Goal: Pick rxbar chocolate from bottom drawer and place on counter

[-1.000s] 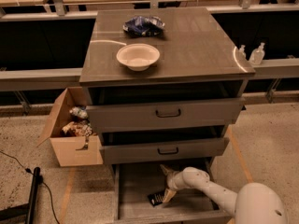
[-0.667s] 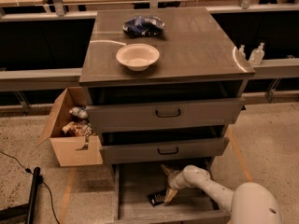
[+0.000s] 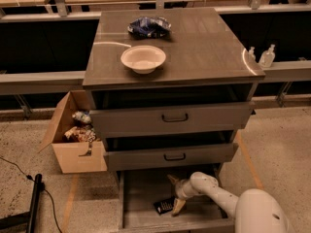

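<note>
Rxbar chocolate (image 3: 164,206), a small flat dark wrapper, lies on the floor of the grey-brown bottom drawer (image 3: 141,198), print unreadable. Two-finger gripper (image 3: 175,193) sits just beside it, jaws spread, holding nothing. Drawer's back is hidden under the shallower drawers. Up top, the grey-brown wood-grain counter (image 3: 204,47) carries a white round bowl (image 3: 143,58) and a blue shiny bag (image 3: 149,26).

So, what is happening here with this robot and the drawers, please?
The robot's arm reaches down into the pulled-out bottom drawer. Its claw is open and sits low over the drawer floor, right beside the rxbar chocolate. The bar lies flat on the floor and is not lifted yet. Above, the counter carries a white bowl and a blue bag, but no bar so far.
</note>
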`<state>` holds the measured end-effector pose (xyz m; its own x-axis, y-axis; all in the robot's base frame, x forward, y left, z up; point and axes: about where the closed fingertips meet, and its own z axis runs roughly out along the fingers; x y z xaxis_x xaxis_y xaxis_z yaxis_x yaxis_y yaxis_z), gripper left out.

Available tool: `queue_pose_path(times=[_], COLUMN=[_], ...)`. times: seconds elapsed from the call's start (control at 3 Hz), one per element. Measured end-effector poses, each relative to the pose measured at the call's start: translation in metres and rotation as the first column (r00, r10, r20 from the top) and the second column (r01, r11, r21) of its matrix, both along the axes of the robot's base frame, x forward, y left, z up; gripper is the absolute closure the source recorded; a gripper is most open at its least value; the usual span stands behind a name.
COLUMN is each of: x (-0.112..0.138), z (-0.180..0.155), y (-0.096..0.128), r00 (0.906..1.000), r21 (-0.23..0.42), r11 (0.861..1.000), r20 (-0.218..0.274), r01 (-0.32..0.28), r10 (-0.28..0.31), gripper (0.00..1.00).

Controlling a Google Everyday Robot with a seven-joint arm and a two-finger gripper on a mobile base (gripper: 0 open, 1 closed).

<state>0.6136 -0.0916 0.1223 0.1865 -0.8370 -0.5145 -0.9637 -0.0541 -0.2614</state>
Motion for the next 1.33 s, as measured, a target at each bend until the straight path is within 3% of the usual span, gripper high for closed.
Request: queue_pose_path(times=[1.0, 1.33], x=[-0.015, -0.016], z=[-0.019, -0.021], y=[0.009, 0.009], r00=[0.996, 0.9952], r21=[-0.021, -0.031], r11=[0.999, 0.998], r20=[-0.075, -0.084], r01=[-0.05, -0.053], r10=[0.048, 0.05], gripper=[0.0, 0.17])
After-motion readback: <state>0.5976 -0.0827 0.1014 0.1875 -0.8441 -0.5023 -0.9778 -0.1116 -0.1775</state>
